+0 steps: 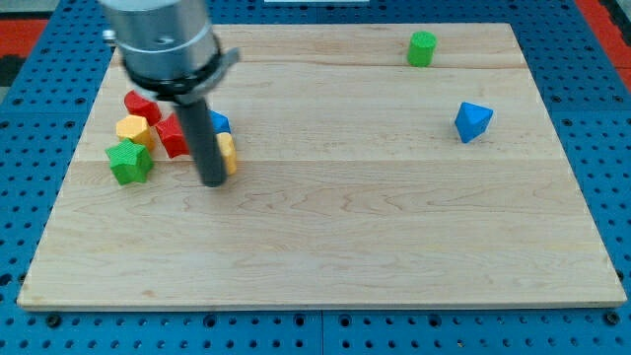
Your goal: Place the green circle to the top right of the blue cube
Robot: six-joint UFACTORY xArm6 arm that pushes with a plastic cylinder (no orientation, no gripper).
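Currently the wooden board (pixel 325 237) lies on a blue pegboard surface (pixel 30 197), and the blocks fall into 2 groups.

Left cluster, from the view's left: a green star-shaped block (pixel 129 162) sits lowest and farthest left. Just above it is a yellow block (pixel 132 129), shape unclear, and above that a red block (pixel 140 104), rounded, touching or nearly touching the yellow one. To their right is a second red block (pixel 173 136), shape hard to make out, partly hidden by the rod (pixel 205 138). Behind the rod a small blue block (pixel 219 122) shows on its right side, and below that a yellow block (pixel 228 152), both mostly covered, shapes not readable.

The rod hangs from a grey cylindrical mount (pixel 163 39) at the view's top left. My tip (pixel 214 183) rests on the board at the lower right edge of this cluster, just beside the covered yellow block; contact cannot be told. It is a bare rod with nothing to spread or pinch, and it holds nothing.

Right side, well apart from the tip: the green circle (pixel 422 47) stands near the board's top edge. The blue triangular block (pixel 472 121) sits lower and further right, so the green circle is to its upper left, with bare wood between them.
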